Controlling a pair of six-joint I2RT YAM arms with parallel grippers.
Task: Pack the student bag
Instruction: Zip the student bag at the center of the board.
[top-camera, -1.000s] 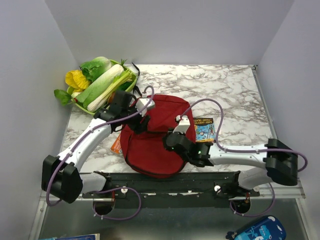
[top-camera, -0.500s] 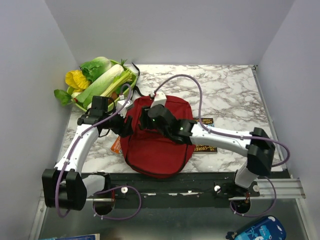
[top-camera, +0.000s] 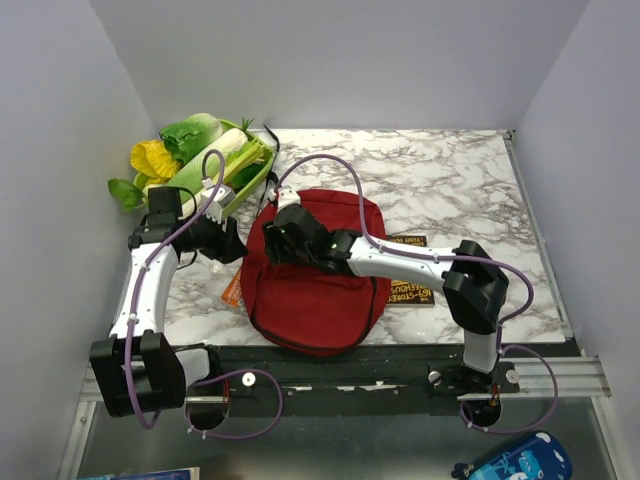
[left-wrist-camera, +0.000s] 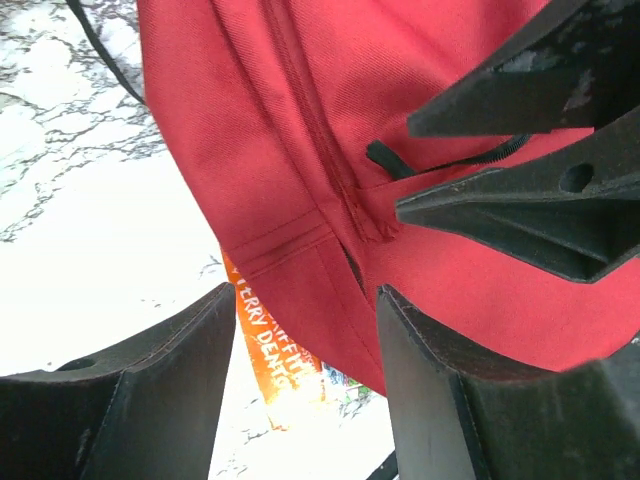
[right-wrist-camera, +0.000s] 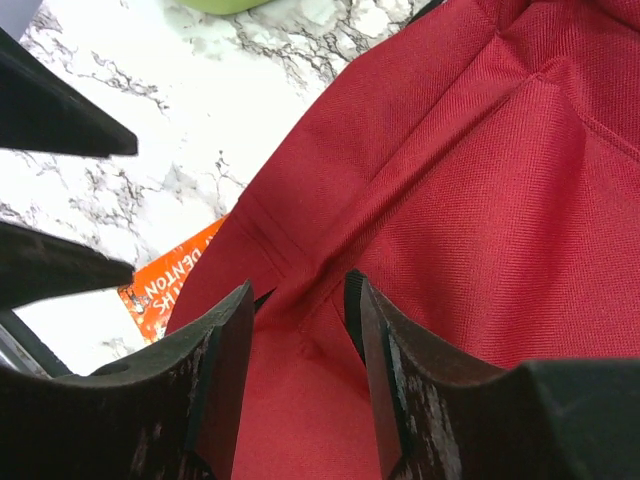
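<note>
The student bag (top-camera: 320, 300), a dark-red backpack, lies flat in the middle of the table. My right gripper (top-camera: 272, 240) reaches over its upper left part. In the right wrist view the bag (right-wrist-camera: 470, 200) fills most of the frame and the gripper (right-wrist-camera: 300, 320) is open, with a fold of red fabric between the jaws. My left gripper (top-camera: 232, 248) is open just left of the bag. In the left wrist view it (left-wrist-camera: 300, 340) straddles the bag's edge (left-wrist-camera: 300, 150) near a black zipper pull (left-wrist-camera: 395, 160). An orange book (left-wrist-camera: 270, 345) sticks out from under the bag.
A green basket (top-camera: 255, 165) of vegetables stands at the back left. A dark book (top-camera: 412, 292) lies right of the bag, partly under my right arm. The orange book (top-camera: 233, 290) shows at the bag's left edge. A blue case (top-camera: 515, 460) lies below the table front.
My right gripper has swung from the middle of the bag to its upper left. My left gripper has drawn back leftward off the bag.
</note>
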